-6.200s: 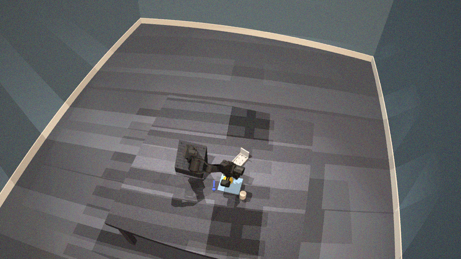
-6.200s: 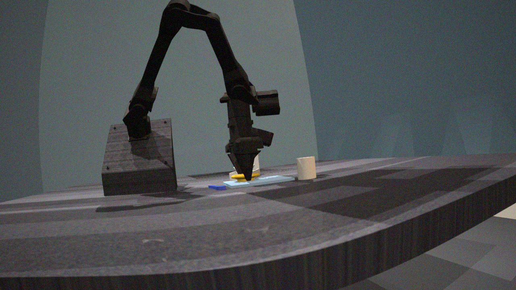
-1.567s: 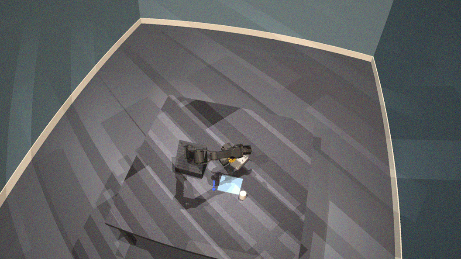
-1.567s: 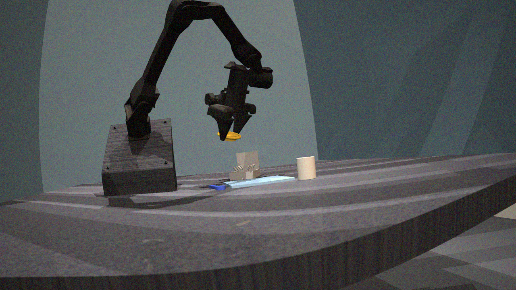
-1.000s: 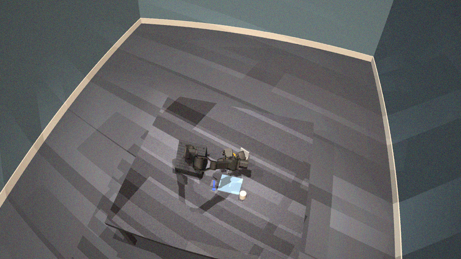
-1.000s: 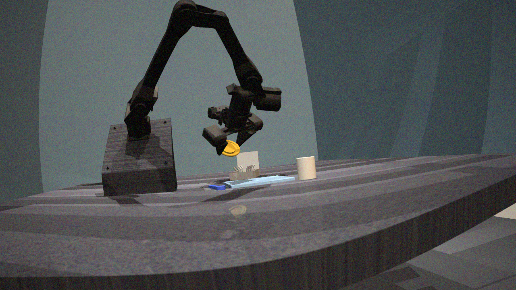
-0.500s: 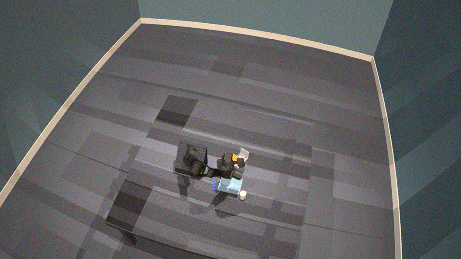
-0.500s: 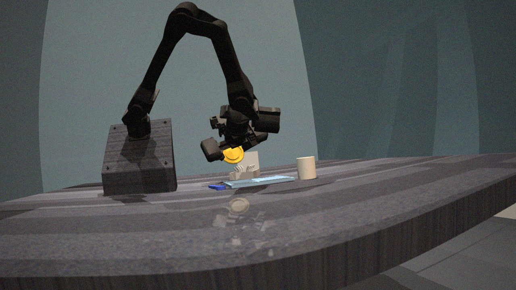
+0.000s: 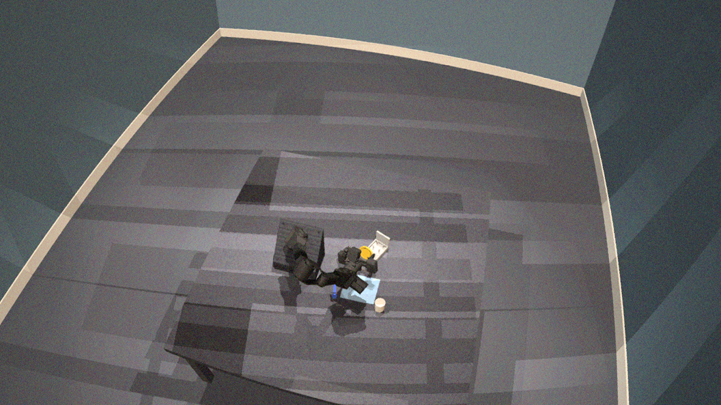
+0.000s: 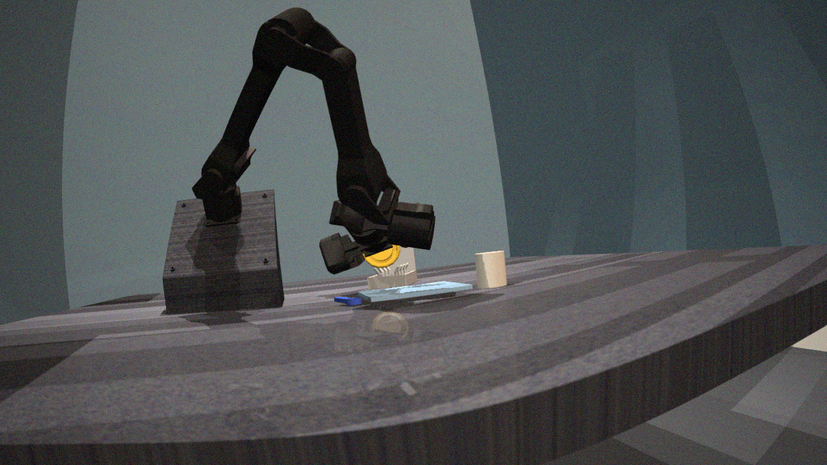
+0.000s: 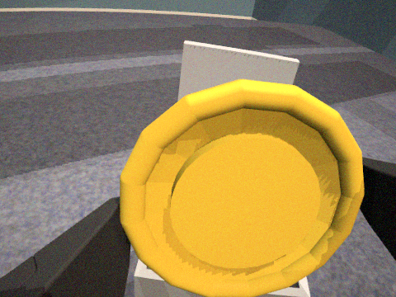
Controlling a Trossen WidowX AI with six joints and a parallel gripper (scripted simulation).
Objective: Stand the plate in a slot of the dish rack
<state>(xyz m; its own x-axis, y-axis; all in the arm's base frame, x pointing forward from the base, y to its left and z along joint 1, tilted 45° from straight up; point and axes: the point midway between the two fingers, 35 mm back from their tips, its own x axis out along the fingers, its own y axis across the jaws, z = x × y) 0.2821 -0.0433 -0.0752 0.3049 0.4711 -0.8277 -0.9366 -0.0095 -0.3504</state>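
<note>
The yellow round plate [image 9: 365,253] [image 10: 383,256] [image 11: 245,206] is held steeply on edge, its hollow face toward the wrist camera. My gripper [image 11: 239,190] is shut on the plate, with one dark finger at each side of its rim. The whitish dish rack [image 9: 382,239] [image 10: 408,258] [image 11: 237,66] has a tall end panel and short slanted rails. In the exterior view the plate's lower rim shows just above the rail tips, in front of the panel. The plate hides most of the rack in the wrist view, so I cannot tell which slot it lines up with.
A light blue board [image 9: 369,292] [image 10: 428,290] lies on the near side of the rack. A blue item [image 9: 334,291] [image 10: 347,300] lies at its left end, and a cream cylinder [image 9: 379,305] [image 10: 490,269] stands beyond its right end. The arm's base block [image 10: 254,248] is at the left.
</note>
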